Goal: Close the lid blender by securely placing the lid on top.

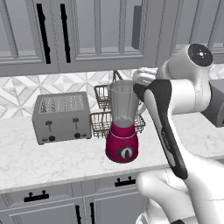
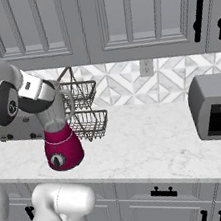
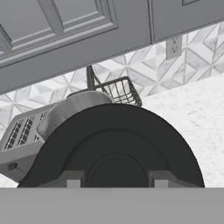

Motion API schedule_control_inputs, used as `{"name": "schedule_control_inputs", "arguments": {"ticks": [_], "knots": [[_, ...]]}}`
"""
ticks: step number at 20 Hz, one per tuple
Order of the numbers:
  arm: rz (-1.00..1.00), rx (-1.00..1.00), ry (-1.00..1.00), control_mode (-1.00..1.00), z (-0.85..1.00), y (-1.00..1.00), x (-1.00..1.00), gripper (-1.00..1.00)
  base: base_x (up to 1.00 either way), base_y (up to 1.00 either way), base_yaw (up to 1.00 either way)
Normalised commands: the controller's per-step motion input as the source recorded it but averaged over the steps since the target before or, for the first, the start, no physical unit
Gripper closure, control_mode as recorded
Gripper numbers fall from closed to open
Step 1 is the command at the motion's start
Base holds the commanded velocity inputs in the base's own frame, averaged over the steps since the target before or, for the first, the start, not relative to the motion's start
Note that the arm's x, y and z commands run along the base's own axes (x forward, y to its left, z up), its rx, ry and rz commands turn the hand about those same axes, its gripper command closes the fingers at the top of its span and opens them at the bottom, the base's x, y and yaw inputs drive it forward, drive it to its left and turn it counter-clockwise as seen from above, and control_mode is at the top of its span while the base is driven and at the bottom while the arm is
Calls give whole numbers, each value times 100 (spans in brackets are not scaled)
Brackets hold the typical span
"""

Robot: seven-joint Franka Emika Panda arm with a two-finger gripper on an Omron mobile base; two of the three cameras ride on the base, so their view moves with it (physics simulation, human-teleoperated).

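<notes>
Counter [image 2: 153, 141]: 1 blender [image 1: 122, 131]; 1 lid [image 3: 113, 144] in hand [image 3: 114, 183].

Lid [image 2: 37, 105] in hand near blender [image 2: 60, 135] jar

In the left base view the blender [image 1: 123, 127] stands mid-frame on the counter [image 1: 39, 159]. The toaster [image 1: 61, 117] sits to its left, and the wire basket [image 1: 104, 114] is just behind it against the wall. The arm crosses the right side of the frame. In the right base view the blender is at left and the box appliance [image 2: 216, 107] far right. In the hand view the lid [image 3: 113, 148] sits at lower centre between the fingertips, in front of the jar.
</notes>
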Motion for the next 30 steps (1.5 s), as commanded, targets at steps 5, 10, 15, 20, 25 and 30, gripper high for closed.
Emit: {"name": "schedule_control_inputs", "arguments": {"ticks": [5,10,15,20,25,30], "knots": [[0,0,1,-100,14,38,5,100,0,0,0],[0,0,1,-100,0,6,18,100,0,0,0],[0,-1,0,-100,0,7,18,100,0,0,0],[0,-4,0,-100,-6,13,17,100,0,0,0],[0,-4,0,-100,-10,2,23,100,0,0,0],[0,-3,0,-100,-8,0,28,100,0,0,0]]}}
